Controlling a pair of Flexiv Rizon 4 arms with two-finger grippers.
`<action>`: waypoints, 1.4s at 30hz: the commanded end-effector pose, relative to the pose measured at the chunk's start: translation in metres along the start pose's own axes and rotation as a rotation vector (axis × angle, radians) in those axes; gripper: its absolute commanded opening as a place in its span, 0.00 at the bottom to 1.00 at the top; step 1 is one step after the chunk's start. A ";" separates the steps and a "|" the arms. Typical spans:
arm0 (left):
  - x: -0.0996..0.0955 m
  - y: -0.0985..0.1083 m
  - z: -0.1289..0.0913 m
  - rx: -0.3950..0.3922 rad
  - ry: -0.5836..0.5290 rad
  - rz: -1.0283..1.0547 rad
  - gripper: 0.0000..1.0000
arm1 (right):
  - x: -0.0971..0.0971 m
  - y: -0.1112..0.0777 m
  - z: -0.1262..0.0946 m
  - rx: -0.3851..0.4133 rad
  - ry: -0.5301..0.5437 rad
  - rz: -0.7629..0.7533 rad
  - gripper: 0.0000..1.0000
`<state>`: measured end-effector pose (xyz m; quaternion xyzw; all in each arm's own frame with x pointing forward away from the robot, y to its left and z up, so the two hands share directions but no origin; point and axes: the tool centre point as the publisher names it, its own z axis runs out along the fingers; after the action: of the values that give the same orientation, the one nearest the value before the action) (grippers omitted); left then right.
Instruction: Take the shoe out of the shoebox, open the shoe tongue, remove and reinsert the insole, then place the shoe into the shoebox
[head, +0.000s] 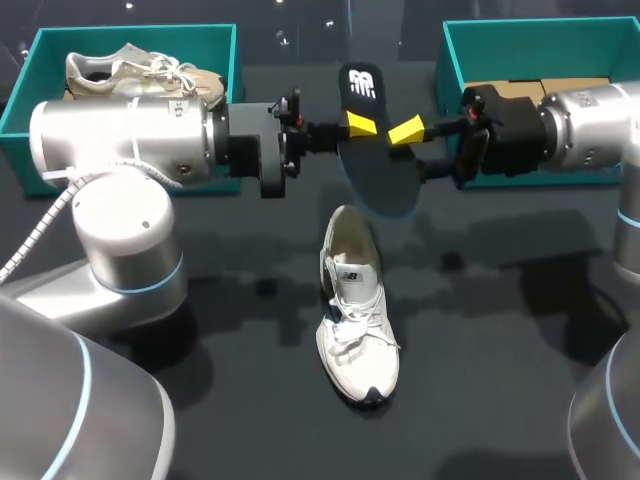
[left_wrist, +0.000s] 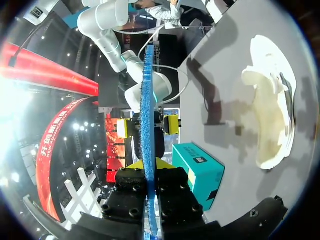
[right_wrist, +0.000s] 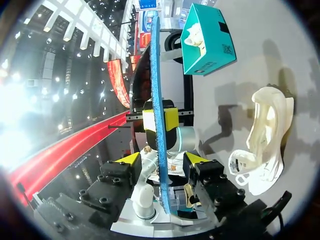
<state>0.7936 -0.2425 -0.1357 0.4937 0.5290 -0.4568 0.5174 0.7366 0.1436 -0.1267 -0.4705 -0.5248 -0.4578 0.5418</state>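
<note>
A black insole with a blue underside hangs edge-up above the table's middle. My left gripper is shut on it from the left; in its own view the blue edge rises between its fingers. My right gripper stands at the insole's other side. In the right wrist view its fingers straddle the insole with gaps on both sides, so it is open. The white shoe lies on the table below, tongue pulled up, and also shows as the shoe and the shoe.
A teal shoebox at the back left holds a second beige shoe. Another teal shoebox at the back right holds brown cardboard. The dark table stretches around the white shoe.
</note>
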 end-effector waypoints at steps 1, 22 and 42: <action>0.001 0.000 0.007 -0.010 -0.002 0.003 0.00 | -0.001 0.004 0.006 0.006 -0.004 0.004 0.51; 0.000 0.001 0.011 -0.026 -0.003 0.002 0.00 | -0.005 0.005 0.013 0.009 0.009 0.005 0.00; 0.008 -0.009 -0.045 -0.071 0.170 -0.057 1.00 | -0.009 0.014 -0.005 -0.020 0.029 -0.052 0.00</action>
<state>0.7869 -0.2123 -0.1483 0.4899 0.5933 -0.4157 0.4850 0.7516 0.1412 -0.1350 -0.4558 -0.5241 -0.4843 0.5321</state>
